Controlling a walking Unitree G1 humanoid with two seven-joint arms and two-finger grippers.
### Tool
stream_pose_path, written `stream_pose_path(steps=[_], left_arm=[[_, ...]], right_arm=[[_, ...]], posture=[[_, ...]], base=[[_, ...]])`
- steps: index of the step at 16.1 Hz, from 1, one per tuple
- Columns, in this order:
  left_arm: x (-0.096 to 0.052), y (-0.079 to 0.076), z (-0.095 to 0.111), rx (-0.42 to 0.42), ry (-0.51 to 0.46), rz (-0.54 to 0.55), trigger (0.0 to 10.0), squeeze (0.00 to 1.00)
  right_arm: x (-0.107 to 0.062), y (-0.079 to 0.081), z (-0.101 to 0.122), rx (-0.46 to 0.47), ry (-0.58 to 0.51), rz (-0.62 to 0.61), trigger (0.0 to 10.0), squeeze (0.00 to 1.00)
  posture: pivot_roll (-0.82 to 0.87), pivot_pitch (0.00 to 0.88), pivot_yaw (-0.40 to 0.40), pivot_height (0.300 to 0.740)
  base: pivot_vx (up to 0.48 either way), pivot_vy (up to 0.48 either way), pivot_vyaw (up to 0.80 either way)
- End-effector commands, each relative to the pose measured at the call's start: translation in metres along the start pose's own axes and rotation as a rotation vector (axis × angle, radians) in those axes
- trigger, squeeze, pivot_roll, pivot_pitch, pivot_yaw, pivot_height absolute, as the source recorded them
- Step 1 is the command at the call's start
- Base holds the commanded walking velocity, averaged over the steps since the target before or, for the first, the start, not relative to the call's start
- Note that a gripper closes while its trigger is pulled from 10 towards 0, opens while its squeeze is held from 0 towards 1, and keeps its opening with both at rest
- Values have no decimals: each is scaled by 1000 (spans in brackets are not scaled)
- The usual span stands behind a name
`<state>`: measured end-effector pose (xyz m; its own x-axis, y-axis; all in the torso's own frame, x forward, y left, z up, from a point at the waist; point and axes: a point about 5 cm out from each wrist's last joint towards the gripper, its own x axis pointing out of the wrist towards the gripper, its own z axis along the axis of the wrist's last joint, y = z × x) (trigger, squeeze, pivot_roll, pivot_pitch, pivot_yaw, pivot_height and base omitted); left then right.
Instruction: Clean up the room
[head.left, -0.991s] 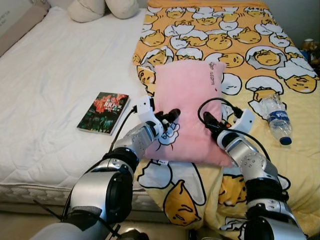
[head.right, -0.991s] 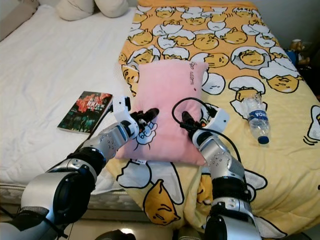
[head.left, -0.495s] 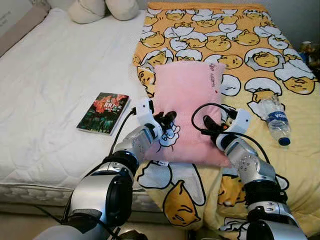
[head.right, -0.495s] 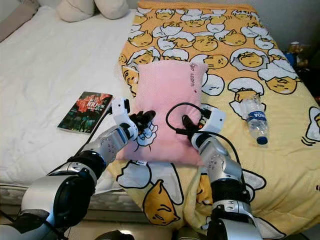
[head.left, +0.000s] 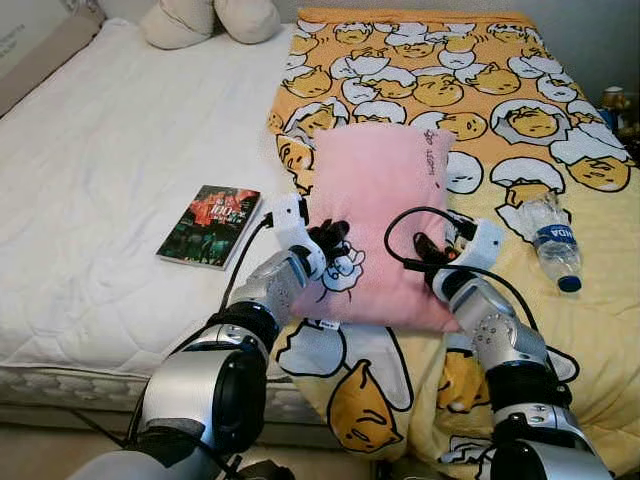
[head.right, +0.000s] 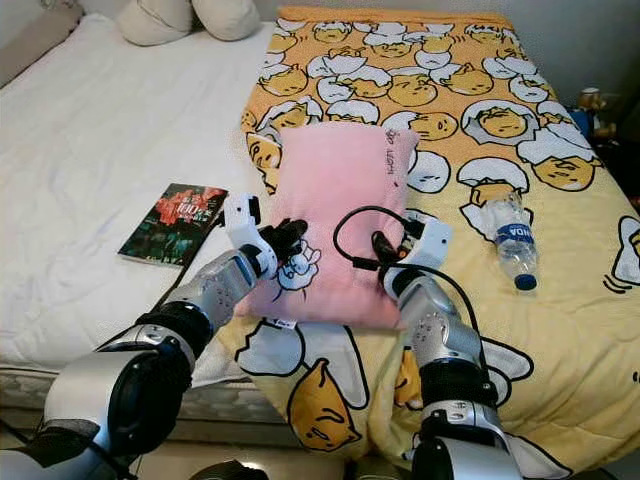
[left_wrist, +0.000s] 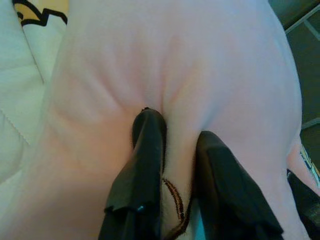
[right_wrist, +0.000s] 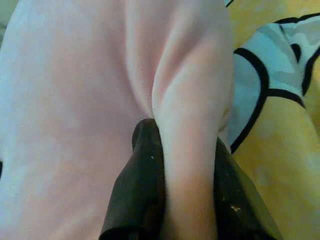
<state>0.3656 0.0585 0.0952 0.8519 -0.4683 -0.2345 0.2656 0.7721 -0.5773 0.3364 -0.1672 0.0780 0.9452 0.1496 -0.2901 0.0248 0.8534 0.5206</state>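
Note:
A pink pillow (head.left: 378, 215) with a small cartoon print lies on the yellow egg-patterned blanket (head.left: 470, 90) of the bed. My left gripper (head.left: 330, 238) is shut on the pillow's near left part, a fold of pink fabric pinched between its fingers (left_wrist: 147, 150). My right gripper (head.left: 428, 250) is shut on the pillow's near right edge, and a ridge of the pillow (right_wrist: 190, 150) bulges up between its black fingers (right_wrist: 145, 170).
A book (head.left: 209, 212) lies on the white mattress (head.left: 110, 150) left of the pillow. A clear water bottle (head.left: 553, 238) with a blue cap rests on the blanket at the right. Two cream cushions (head.left: 210, 18) sit at the bed's head. A dark bedside stand (head.left: 620, 105) holds small items.
Both grippers have pushed a little farther onto the pillow and closed on its fabric. The pillow has bunched slightly toward the grippers.

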Motion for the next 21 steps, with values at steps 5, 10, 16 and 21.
stream_pose_path(steps=[5,10,16,21], left_arm=[[0,2,4,41,7,1,0,0],[-1,3,6,79,-1,-24,0,0],[-3,6,7,74,-13,-22,0,0],[1,-15,58,399,-202,-70,10000,0]], right_arm=[[6,-2,-5,-43,15,-9,0,0],[9,2,-6,-53,-3,11,0,0],[15,7,-4,-86,-18,26,0,0],[16,24,56,-349,-290,8,10000,0]], posture=[[-169,0,65,740],[-137,0,47,740],[-122,0,42,740],[-126,0,51,740]], base=[[0,0,0],[0,0,0],[0,0,0],[0,0,0]])
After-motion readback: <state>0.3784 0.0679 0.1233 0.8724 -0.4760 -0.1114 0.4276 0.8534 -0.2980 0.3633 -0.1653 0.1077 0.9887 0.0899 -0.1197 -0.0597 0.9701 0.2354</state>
